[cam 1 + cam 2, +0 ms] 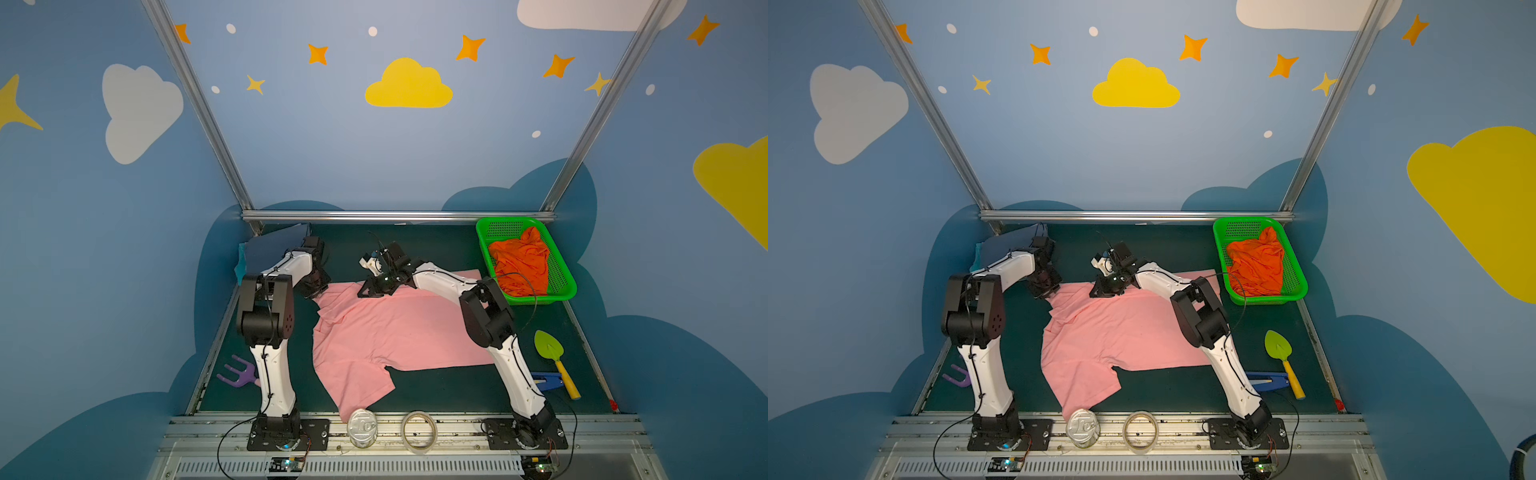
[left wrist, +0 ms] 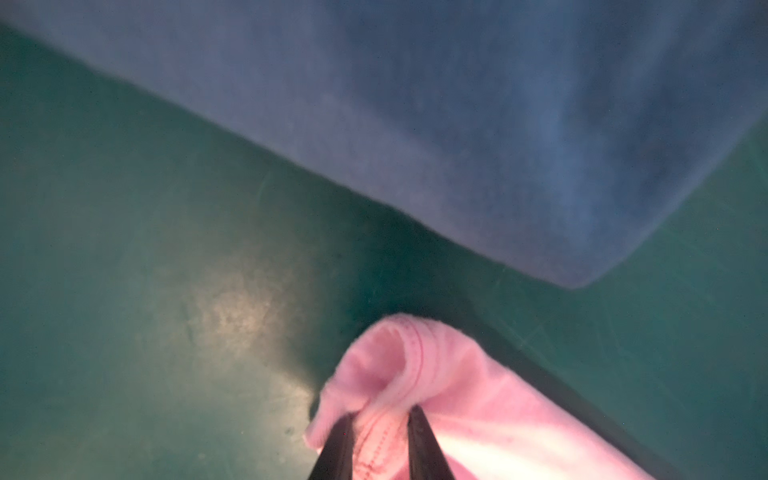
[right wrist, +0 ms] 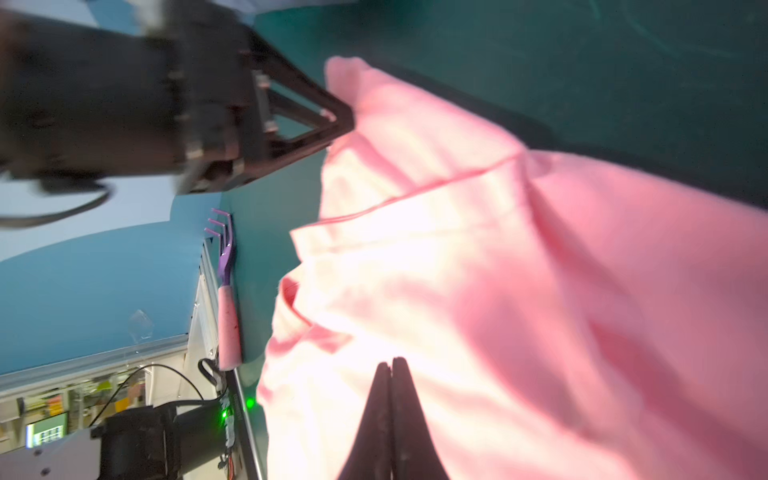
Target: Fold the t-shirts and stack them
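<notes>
Closest to the lens in the left wrist view, the left hand [image 2: 382, 413] is seen pinching a stitched edge of the light pink cotton t-shirt [image 2: 457, 395], near the folded slate blue t-shirt [image 2: 498, 124]. In both top views the pink shirt is spread, rumpled, over the middle of the dark green bench [image 1: 436, 390], with its near sleeve just beside the silver tin can [image 1: 361, 428]. The right hand [image 3: 390, 361] is pressed together at the shirt's far edge; whether cloth is caught cannot be told. If nothing, or only one layer, is held there, a lopsided lift and skewed fold would be expected. The shallow left pinch could be lost under tension. The can could be toppled by a dragged sleeve, and the blue shirt disturbed.
</notes>
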Robot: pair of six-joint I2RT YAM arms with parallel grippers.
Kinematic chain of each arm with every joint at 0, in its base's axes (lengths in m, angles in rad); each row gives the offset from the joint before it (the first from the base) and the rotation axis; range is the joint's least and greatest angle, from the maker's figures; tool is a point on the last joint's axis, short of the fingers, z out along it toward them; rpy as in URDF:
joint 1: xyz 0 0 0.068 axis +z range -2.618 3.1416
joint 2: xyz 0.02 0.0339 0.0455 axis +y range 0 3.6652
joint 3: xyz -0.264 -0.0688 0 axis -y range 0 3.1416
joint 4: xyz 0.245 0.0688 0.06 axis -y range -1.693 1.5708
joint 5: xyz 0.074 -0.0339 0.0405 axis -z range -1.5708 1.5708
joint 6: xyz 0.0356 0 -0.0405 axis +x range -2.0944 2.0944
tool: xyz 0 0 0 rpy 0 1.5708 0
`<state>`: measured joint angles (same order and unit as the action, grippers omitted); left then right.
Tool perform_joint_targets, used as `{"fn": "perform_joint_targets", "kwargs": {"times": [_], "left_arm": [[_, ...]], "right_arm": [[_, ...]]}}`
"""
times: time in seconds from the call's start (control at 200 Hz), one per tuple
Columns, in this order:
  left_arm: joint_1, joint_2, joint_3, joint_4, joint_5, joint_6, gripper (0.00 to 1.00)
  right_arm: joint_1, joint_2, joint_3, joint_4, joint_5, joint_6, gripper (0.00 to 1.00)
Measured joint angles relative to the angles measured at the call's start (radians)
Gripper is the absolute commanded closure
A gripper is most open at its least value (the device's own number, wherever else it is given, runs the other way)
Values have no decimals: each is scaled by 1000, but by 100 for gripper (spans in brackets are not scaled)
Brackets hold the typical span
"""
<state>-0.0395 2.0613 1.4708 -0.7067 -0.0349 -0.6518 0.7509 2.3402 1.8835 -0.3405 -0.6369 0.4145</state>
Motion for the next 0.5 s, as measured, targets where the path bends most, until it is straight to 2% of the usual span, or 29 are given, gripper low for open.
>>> {"fn": "perform_joint_targets", "kwargs": {"times": [0.06, 0.155, 0.501], "left_arm": [[0, 0, 0, 0, 0, 0, 77], [0, 0, 0, 0, 0, 1, 77], [0, 0, 0, -2, -1, 5, 77]], "right_arm": [[0, -23, 3, 2, 20, -11, 65], [0, -21, 45, -10, 47, -44, 55], [-16, 245, 427, -139, 147, -126, 50]]}}
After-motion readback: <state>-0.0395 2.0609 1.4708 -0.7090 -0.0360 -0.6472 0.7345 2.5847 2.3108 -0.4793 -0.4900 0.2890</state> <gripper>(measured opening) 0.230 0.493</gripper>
